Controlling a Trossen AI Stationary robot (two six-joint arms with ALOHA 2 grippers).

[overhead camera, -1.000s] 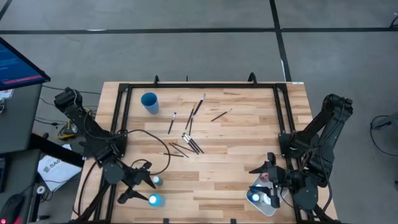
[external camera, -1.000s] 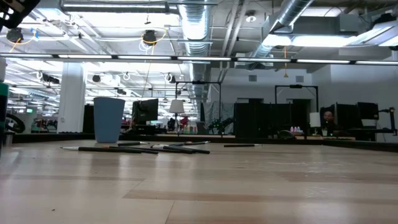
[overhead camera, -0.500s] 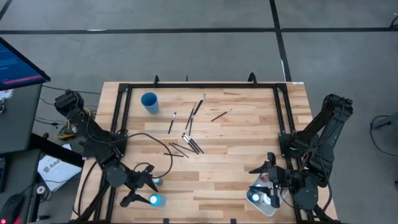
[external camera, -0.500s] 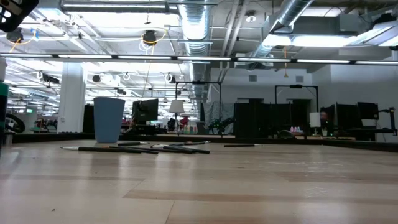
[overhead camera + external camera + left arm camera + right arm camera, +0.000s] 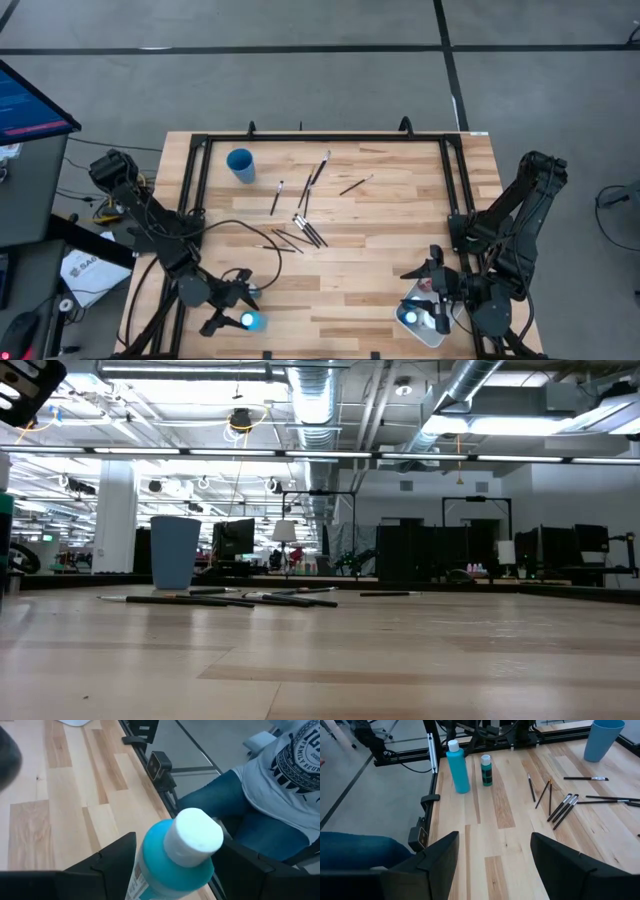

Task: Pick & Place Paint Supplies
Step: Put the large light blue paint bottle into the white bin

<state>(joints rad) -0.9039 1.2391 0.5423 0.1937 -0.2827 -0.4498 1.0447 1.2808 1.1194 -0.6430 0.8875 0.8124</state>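
Observation:
A blue paint bottle (image 5: pixel 170 867) with a white cap (image 5: pixel 194 831) stands upright near the table's near left corner (image 5: pixel 248 321). My left gripper (image 5: pixel 232 305) is open, with one finger on either side of this bottle (image 5: pixel 182 855); I see no touch. A smaller teal bottle (image 5: pixel 486 770) stands upright beside it. Several dark-handled paintbrushes (image 5: pixel 300 228) lie flat mid-table. My right gripper (image 5: pixel 425 282) hangs open above the white tray (image 5: pixel 420 328) at the near right, with nothing between its fingers (image 5: pixel 495 845).
A blue cup (image 5: pixel 240 163) stands upright at the far left. A black frame rail (image 5: pixel 195 180) runs round the table. A person in jeans and a grey shirt (image 5: pixel 260 795) sits just past the near edge. Bare wood lies between the brushes and the tray.
My left gripper has moved toward the table's near edge and sunk a little, coming closer around the blue bottle. The bottle has stayed upright in place.

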